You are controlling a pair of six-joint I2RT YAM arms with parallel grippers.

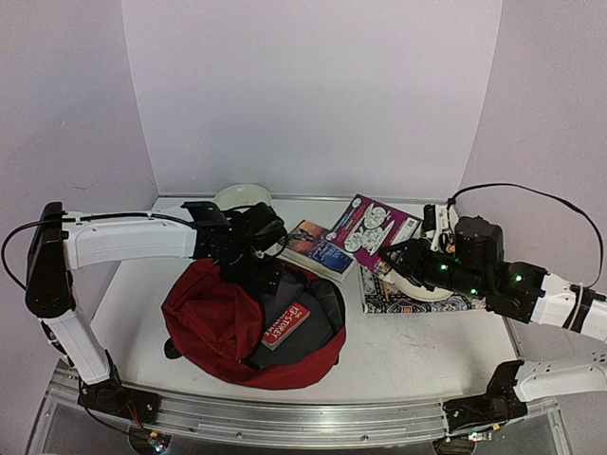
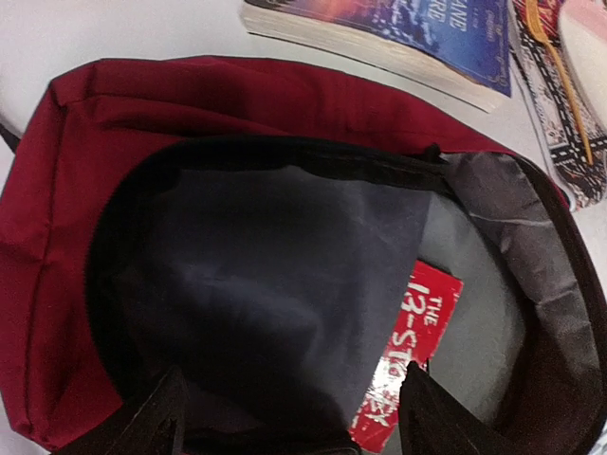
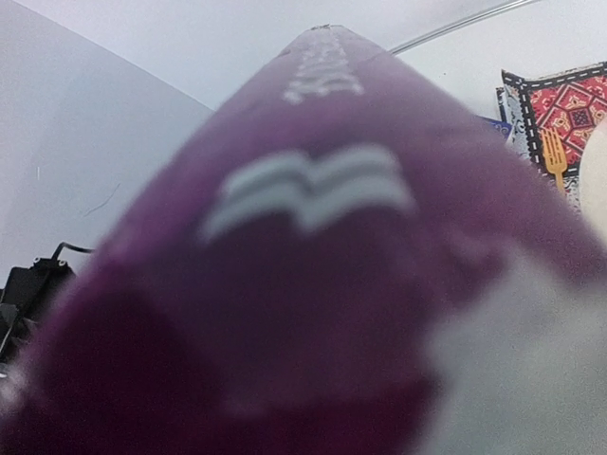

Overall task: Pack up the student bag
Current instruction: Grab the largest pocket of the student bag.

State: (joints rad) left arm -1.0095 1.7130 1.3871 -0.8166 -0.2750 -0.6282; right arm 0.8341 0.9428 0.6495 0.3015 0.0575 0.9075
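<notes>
The student bag (image 1: 213, 322) is a dark red backpack lying at the centre left with its mouth open. A red book (image 1: 286, 325) lies inside on the grey lining, and shows in the left wrist view (image 2: 408, 360) too. My left gripper (image 1: 254, 270) hangs over the far rim of the bag's mouth. Its fingers (image 2: 156, 427) stand wide apart, with dark lining fabric (image 2: 275, 275) below them. My right gripper (image 1: 403, 258) is shut on a purple book (image 1: 372, 227), held tilted above the table to the right of the bag. That book (image 3: 313, 265) fills the right wrist view and hides the fingers.
A blue paperback (image 1: 318, 248) lies flat just behind the bag, also seen in the left wrist view (image 2: 398, 38). A patterned placemat (image 1: 417, 301) with a white plate and a yellow fork (image 3: 555, 161) lies at the right. A white bowl (image 1: 242, 196) stands at the back.
</notes>
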